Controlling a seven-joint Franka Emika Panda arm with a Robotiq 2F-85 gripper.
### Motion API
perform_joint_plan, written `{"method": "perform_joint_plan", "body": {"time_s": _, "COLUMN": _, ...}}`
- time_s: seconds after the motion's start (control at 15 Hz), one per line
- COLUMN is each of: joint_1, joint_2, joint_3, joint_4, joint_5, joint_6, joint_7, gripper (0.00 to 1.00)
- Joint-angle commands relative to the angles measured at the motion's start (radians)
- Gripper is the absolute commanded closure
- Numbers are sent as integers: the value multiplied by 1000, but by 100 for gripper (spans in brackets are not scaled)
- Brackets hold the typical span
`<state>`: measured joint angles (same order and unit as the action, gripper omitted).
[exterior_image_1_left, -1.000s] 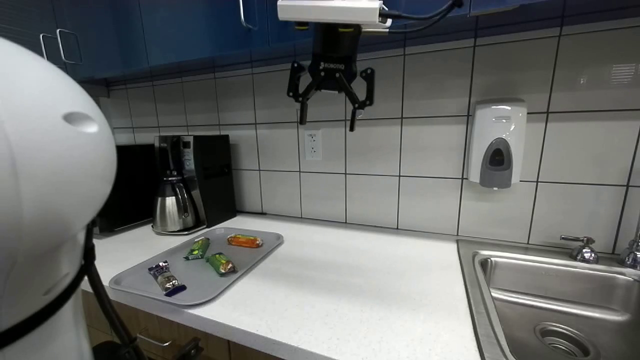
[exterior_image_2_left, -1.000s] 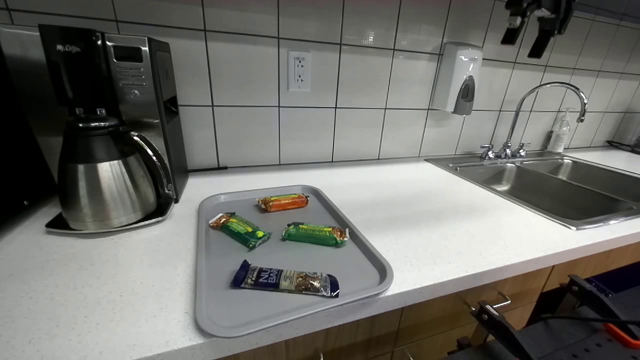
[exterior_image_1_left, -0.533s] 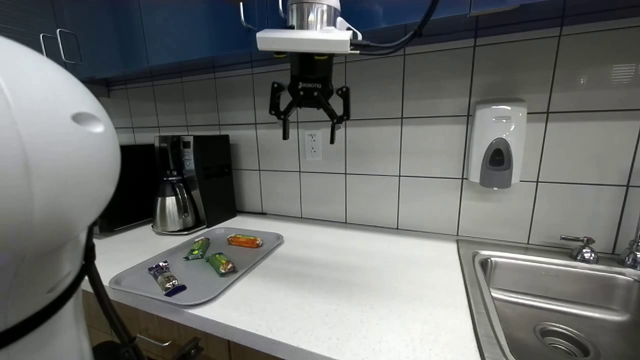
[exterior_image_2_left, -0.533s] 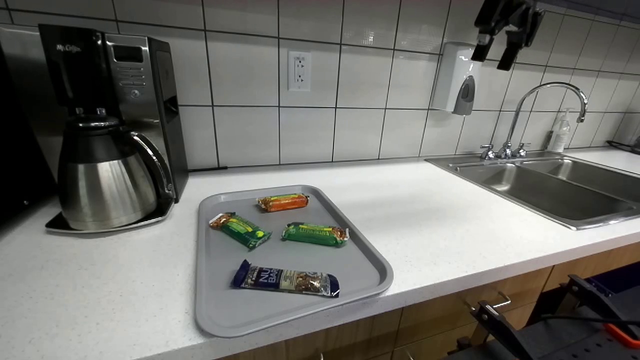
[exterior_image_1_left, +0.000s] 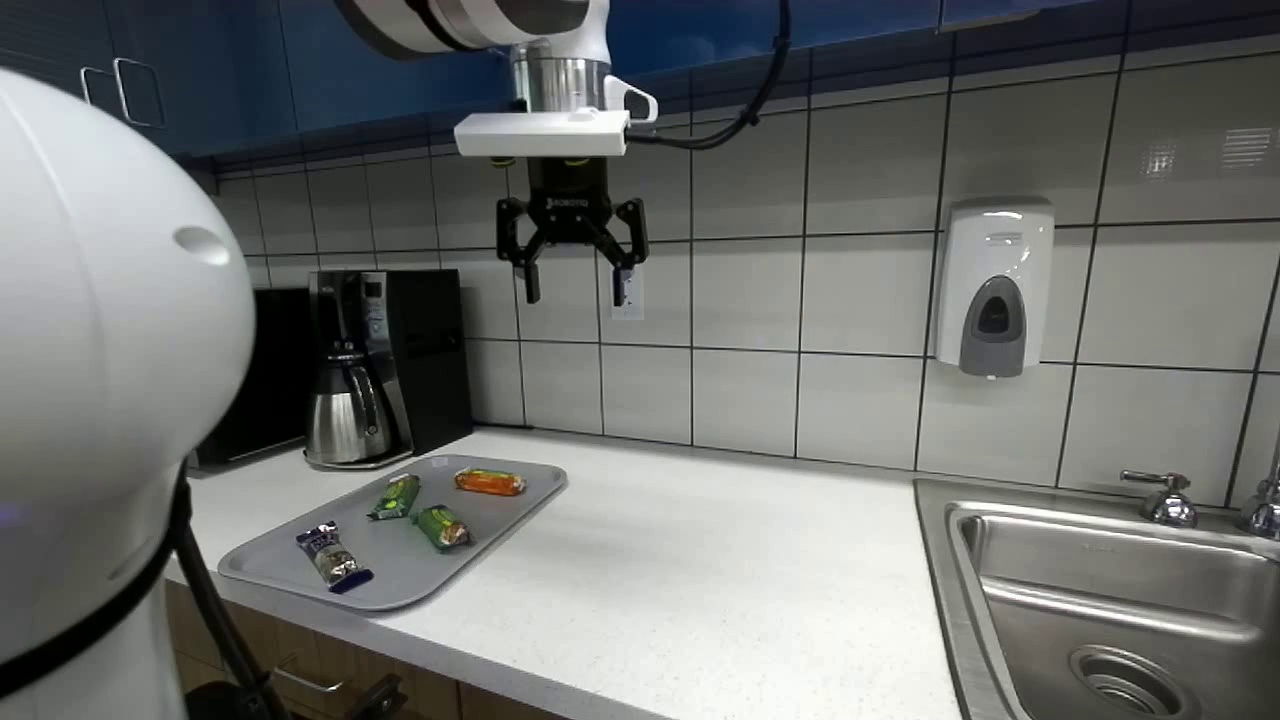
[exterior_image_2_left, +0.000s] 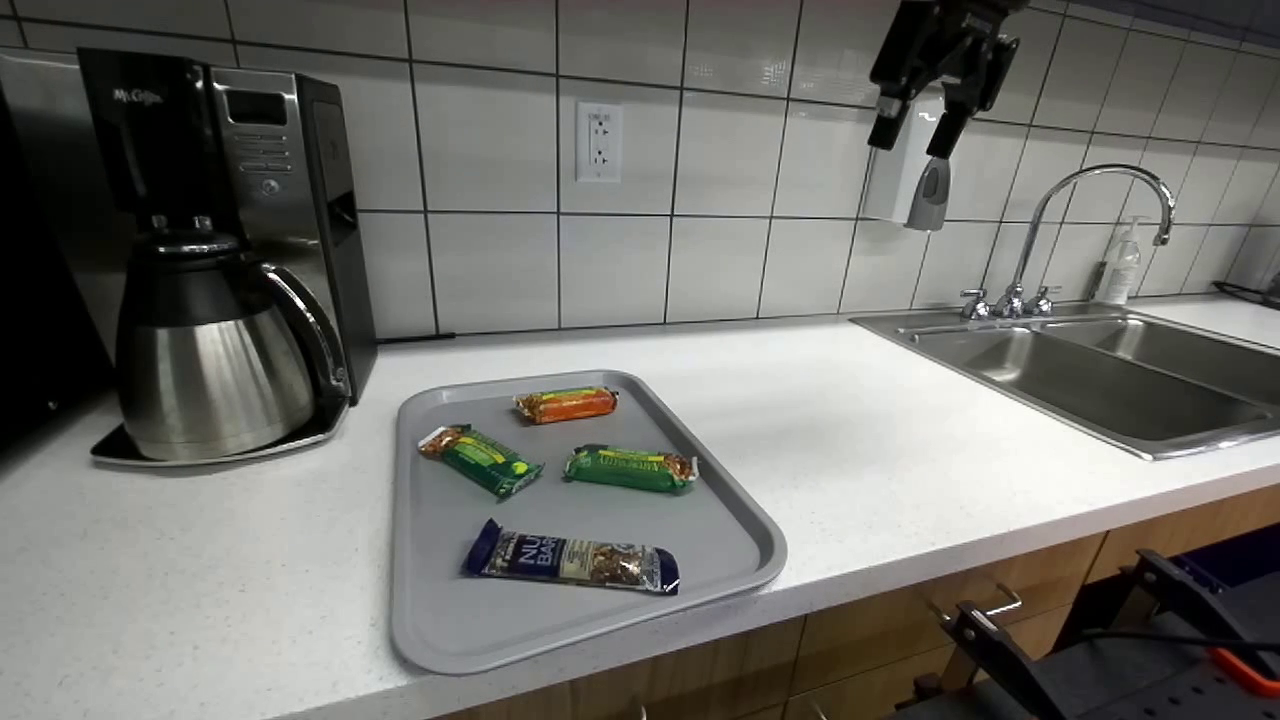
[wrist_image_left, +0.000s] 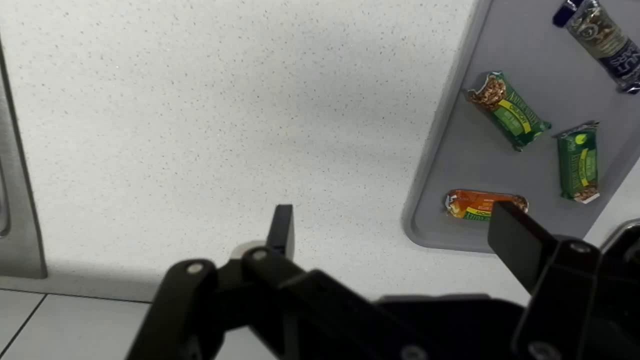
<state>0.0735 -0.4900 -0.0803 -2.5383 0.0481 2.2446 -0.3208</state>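
My gripper (exterior_image_1_left: 576, 300) hangs high above the counter, fingers down and spread wide, with nothing between them. In the wrist view the gripper (wrist_image_left: 392, 206) shows white counter between its pads, and one finger (wrist_image_left: 520, 240) covers part of an orange-wrapped bar (wrist_image_left: 470, 204). That bar lies on a grey tray (exterior_image_2_left: 440, 620) well below. Two green-wrapped bars (exterior_image_2_left: 630, 469) (exterior_image_2_left: 482, 462) and a dark blue nut bar (exterior_image_2_left: 570, 560) share the tray, all visible in both exterior views. The gripper touches none of them.
A coffee maker with a steel carafe (exterior_image_2_left: 215, 370) stands beside the tray. The steel sink (exterior_image_1_left: 1120, 600) is set into the counter's opposite end. A soap dispenser (exterior_image_1_left: 995, 290) is fixed to the tiled wall, and blue cabinets (exterior_image_1_left: 400, 60) hang overhead.
The gripper has come down and moved leftward in both exterior views, toward the tray's side, staying open throughout. Tray and bars have not moved.
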Motion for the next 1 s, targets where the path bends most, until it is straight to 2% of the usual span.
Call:
{"method": "perform_joint_plan", "body": {"time_s": 0.0, "joint_1": 17, "joint_2": 11, "joint_3": 50, "joint_4": -27, "joint_5": 14, "joint_6": 75, "joint_7": 84, "gripper": 0}}
{"method": "perform_joint_plan", "body": {"time_s": 0.47, "joint_1": 65, "joint_2": 111, "joint_3": 88, "joint_4": -27, "joint_5": 38, "joint_6": 172, "joint_7": 137, "gripper": 0}}
{"method": "perform_joint_plan", "body": {"time_s": 0.93, "joint_1": 74, "joint_2": 249, "joint_3": 159, "joint_4": 2, "joint_5": 24, "joint_6": 285, "joint_7": 246, "gripper": 0}}
